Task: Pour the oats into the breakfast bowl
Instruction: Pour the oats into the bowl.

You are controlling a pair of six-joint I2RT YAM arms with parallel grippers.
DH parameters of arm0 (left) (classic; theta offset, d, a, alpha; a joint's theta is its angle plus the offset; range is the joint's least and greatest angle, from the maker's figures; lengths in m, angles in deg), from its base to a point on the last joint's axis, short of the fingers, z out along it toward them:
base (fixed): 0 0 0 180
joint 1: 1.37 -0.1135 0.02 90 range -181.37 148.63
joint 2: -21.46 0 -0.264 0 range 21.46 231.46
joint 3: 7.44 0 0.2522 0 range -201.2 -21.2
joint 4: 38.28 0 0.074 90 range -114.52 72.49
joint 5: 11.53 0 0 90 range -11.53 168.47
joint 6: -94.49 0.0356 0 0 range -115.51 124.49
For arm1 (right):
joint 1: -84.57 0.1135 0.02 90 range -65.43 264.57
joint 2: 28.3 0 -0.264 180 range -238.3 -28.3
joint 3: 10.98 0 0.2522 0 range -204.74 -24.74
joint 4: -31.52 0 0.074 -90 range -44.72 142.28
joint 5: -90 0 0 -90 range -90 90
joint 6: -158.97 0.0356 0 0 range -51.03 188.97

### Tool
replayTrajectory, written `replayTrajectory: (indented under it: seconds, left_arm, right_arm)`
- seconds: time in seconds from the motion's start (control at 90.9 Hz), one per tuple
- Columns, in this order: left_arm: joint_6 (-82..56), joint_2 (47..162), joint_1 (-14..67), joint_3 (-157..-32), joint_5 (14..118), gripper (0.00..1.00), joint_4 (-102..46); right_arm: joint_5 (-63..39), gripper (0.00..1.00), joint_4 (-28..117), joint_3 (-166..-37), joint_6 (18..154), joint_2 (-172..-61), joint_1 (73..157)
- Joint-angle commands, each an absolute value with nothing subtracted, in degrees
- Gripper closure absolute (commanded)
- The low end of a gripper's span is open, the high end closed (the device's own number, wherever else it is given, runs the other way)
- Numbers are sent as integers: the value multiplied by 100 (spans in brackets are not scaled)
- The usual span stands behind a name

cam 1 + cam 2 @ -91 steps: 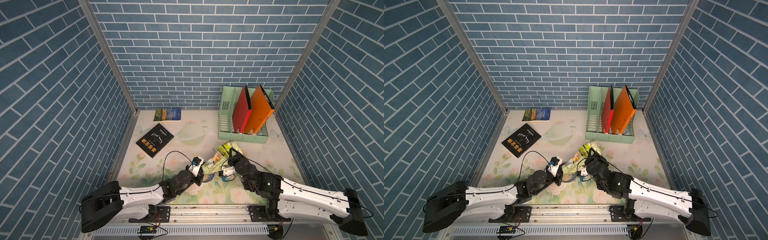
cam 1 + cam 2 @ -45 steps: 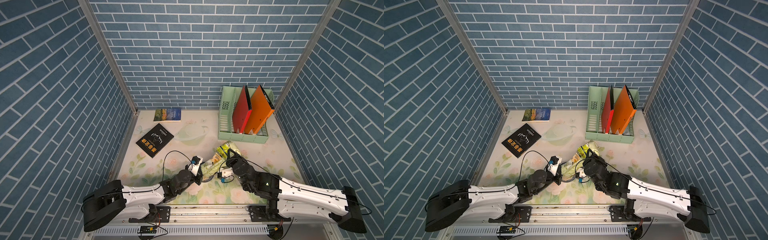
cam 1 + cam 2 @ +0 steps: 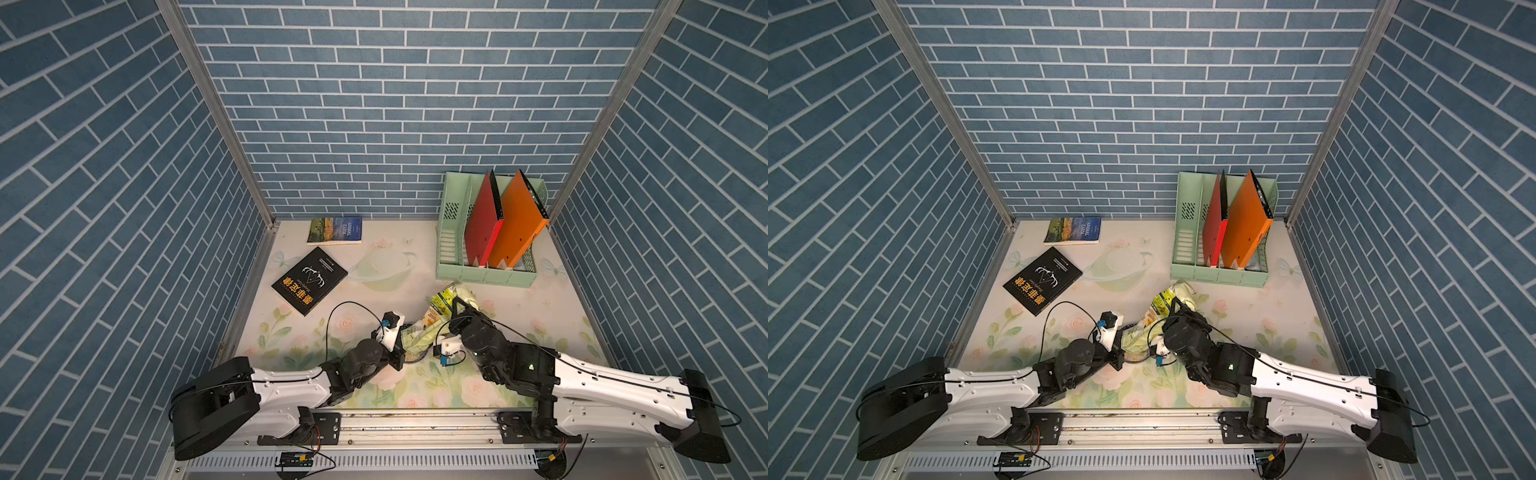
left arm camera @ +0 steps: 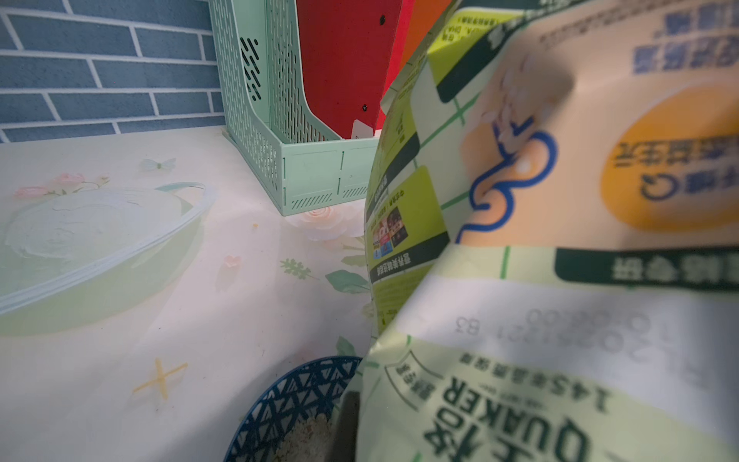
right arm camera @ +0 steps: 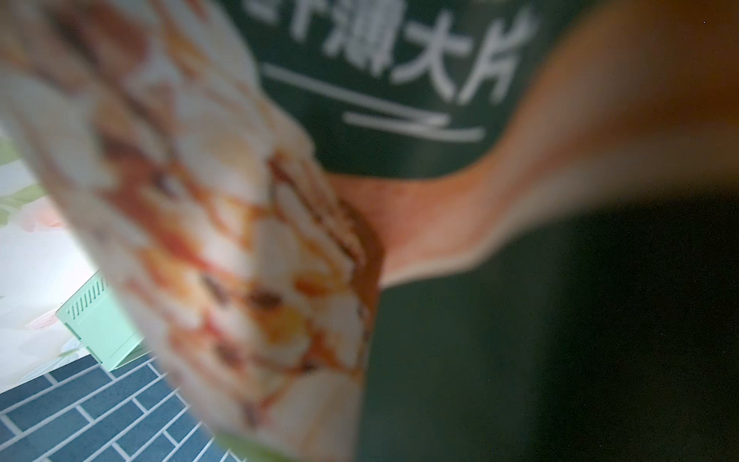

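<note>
The oat bag (image 3: 446, 297), crinkly pale and dark green with yellow labels, hangs tilted between both grippers, its low end over the breakfast bowl (image 3: 417, 358). In both top views the bag and arms hide most of the bowl. In the left wrist view the blue-and-white bowl (image 4: 288, 400) holds pale oats (image 4: 308, 438) under the bag's edge (image 4: 540, 280). My left gripper (image 3: 402, 347) is shut on the bag's low end beside the bowl. My right gripper (image 3: 455, 318) is shut on the bag's upper body. The bag (image 5: 240, 200) fills the right wrist view.
A mint file rack (image 3: 486, 266) with a red and an orange folder stands at the back right, close behind the bag. A black book (image 3: 309, 279) and a blue book (image 3: 335, 230) lie at the back left. Brick walls close three sides.
Both grippers have carried the bag a little to the left and lower, so its low end now covers more of the bowl. Both grips are unchanged.
</note>
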State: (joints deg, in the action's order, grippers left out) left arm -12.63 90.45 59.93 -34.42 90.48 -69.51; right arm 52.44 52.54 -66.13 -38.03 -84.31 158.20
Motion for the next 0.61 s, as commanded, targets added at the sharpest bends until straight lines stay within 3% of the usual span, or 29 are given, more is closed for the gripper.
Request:
replayTrajectory:
  seconds: [0.0, 0.594]
  left_arm:
    - [-1323, 9042, 5916, -3453, 8944, 100, -6814]
    - [-1563, 9148, 5656, -3468, 9255, 100, -7182]
  right_arm:
    - [5432, 100, 4455, -6928, -3684, -8269, 15884]
    - [5461, 100, 4335, -6851, -3719, -8222, 15891]
